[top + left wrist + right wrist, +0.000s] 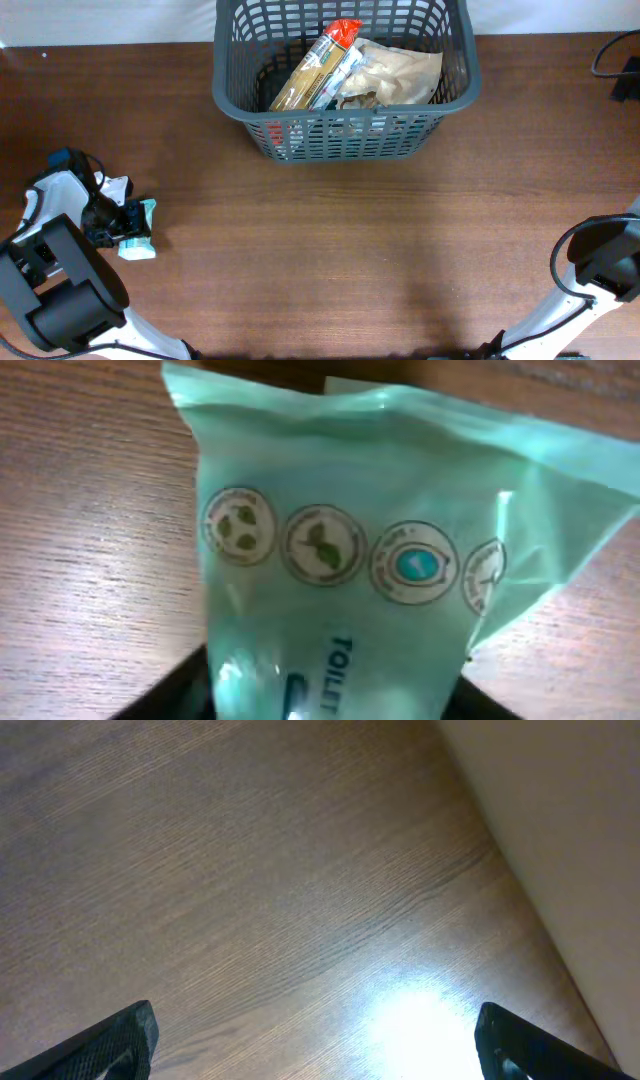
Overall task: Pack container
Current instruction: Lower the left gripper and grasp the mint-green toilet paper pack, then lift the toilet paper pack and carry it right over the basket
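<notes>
1. The container (pixel 345 135), a dark grey slotted basket, stands on the wooden table (pixel 350 250) at its far edge, about midway along. Its far rim is cut off by the top of the overhead view.
2. Inside the container a long yellow packet with a red end (pixel 318 62) lies slantwise. It leans against a crumpled tan bag (pixel 400 70) that fills the container's right half.
3. A pale green packet (pixel 380 560) lies on the table well to the left of the container and nearer the robot. It bears a row of round emblems and the word "TOILET", cut short at the lower edge of the left wrist view.
4. The left gripper (pixel 120 222) is at this packet, on the side away from the container. The packet lies between its dark fingers (pixel 160 700), which show only as corners at the bottom of the wrist view. I cannot tell whether they are pressing on it.
5. The right gripper (pixel 315 1025) hangs over bare table, well to the right of the container and about level with it. Its fingers are spread wide with nothing between them.
6. A black cable (pixel 605 55) of the right arm loops above the table right of the container, near the far edge.
</notes>
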`<act>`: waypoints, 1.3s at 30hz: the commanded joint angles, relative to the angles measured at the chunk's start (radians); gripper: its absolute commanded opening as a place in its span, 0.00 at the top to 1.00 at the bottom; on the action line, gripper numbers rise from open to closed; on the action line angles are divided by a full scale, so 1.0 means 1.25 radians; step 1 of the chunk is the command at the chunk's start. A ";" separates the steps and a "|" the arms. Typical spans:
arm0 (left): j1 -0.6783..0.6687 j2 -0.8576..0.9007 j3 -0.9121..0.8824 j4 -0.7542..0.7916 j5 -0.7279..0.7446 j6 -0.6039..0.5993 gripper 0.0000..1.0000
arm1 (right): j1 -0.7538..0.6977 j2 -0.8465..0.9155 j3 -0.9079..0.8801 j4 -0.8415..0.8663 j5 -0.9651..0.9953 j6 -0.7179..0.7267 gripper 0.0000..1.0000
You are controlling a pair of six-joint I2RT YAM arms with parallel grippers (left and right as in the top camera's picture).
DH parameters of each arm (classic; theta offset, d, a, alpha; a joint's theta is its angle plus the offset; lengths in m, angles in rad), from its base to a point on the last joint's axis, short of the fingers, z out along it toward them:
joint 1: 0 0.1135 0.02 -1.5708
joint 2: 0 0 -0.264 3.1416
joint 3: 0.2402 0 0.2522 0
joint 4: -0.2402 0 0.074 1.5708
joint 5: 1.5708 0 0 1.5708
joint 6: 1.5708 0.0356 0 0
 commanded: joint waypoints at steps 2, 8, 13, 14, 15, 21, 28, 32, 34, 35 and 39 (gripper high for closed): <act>0.001 0.015 -0.003 -0.003 0.009 -0.012 0.98 | 0.001 -0.018 0.004 0.000 -0.002 0.004 0.01; 0.001 0.015 -0.003 0.001 0.009 -0.029 0.98 | 0.001 -0.018 0.004 0.000 -0.002 0.005 0.01; 0.001 0.015 0.003 0.008 0.018 -0.051 0.98 | 0.001 -0.018 0.004 0.000 -0.002 0.004 0.01; 0.000 0.015 0.009 0.006 0.031 -0.050 0.98 | 0.001 -0.018 0.004 0.000 -0.002 0.004 0.01; 0.000 0.014 0.020 0.002 0.049 -0.050 0.98 | 0.001 -0.018 0.004 0.000 -0.002 0.004 0.01; -0.009 0.014 0.162 -0.070 0.199 -0.061 0.98 | 0.001 -0.018 0.004 0.000 -0.002 0.005 0.01; -0.080 0.014 0.495 -0.167 0.299 -0.107 0.98 | 0.001 -0.018 0.004 0.000 -0.002 0.005 0.01; -0.150 0.014 0.690 -0.175 0.342 -0.101 0.99 | 0.001 -0.018 0.004 0.000 -0.002 0.004 0.01; -0.195 0.014 0.774 -0.175 0.343 -0.075 0.98 | 0.001 -0.018 0.004 0.000 -0.002 0.004 0.01; -0.218 0.014 0.808 -0.173 0.343 -0.062 0.98 | 0.001 -0.018 0.004 0.000 -0.002 0.004 0.01; -0.327 0.014 0.905 -0.137 0.322 -0.042 0.99 | 0.001 -0.018 0.004 0.000 -0.002 0.004 0.01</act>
